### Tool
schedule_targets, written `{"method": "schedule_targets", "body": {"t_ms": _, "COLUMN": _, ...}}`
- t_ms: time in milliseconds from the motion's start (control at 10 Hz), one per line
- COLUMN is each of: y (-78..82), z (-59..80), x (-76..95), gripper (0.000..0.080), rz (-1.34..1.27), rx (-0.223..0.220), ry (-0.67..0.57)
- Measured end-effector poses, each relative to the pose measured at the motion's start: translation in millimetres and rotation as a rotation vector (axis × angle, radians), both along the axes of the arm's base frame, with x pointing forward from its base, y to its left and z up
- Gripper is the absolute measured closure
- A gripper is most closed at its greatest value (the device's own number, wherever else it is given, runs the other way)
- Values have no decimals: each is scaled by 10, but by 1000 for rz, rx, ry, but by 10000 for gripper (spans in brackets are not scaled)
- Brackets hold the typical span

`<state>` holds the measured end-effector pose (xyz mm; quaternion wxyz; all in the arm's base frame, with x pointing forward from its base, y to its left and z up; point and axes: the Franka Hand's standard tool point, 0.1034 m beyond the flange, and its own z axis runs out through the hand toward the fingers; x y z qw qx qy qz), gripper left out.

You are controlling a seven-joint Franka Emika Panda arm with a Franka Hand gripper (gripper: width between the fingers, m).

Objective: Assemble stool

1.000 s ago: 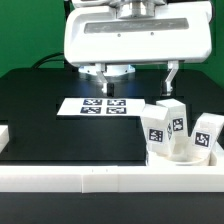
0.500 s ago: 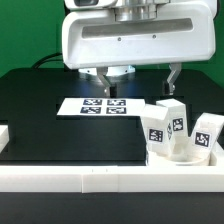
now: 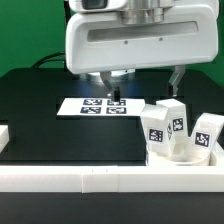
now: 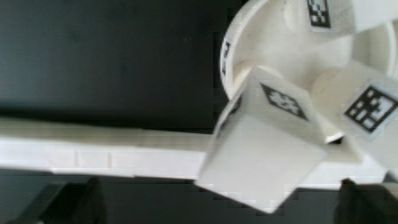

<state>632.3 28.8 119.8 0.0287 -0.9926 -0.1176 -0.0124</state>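
The white round stool seat (image 3: 178,152) lies at the exterior view's right, against the front rail. Three white block legs with black-and-white tags stand upright on it: one (image 3: 157,125) at the front left, one (image 3: 175,114) behind it, one (image 3: 207,134) at the right. My gripper (image 3: 140,84) hangs above and behind the stool, open wide and empty. Its fingers (image 3: 178,78) touch nothing. In the wrist view the seat (image 4: 267,30) and the nearest leg (image 4: 267,135) take up the right half, and my gripper (image 4: 215,197) shows only as dark fingertips (image 4: 345,190).
The marker board (image 3: 98,105) lies flat on the black table behind the stool, below my gripper. A long white rail (image 3: 100,181) runs along the front edge, also in the wrist view (image 4: 89,152). A second rail piece (image 3: 5,135) sits at the left.
My gripper has shifted a little toward the exterior view's right, still open. The stool seat and legs have not moved.
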Motion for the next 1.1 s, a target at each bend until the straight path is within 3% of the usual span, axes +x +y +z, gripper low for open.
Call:
{"method": "schedule_targets", "body": {"t_ms": 200, "y": 39, "z": -71, "x": 1, "gripper": 150, "rz": 265, "rx": -1, "ry": -8}}
{"method": "schedule_targets", "body": {"t_ms": 500, "y": -39, "z": -85, "x": -1, "gripper": 150, "rz": 629, "rx": -44, "ry": -15}}
{"method": "schedule_targets", "body": {"t_ms": 600, "y": 32, "z": -127, "x": -7, "gripper": 150, "rz": 704, "rx": -47, "ry": -5}}
{"method": "schedule_targets", "body": {"t_ms": 1100, "y": 108, "z": -237, "x": 18, "gripper": 150, "rz": 708, "rx": -41, "ry": 14}}
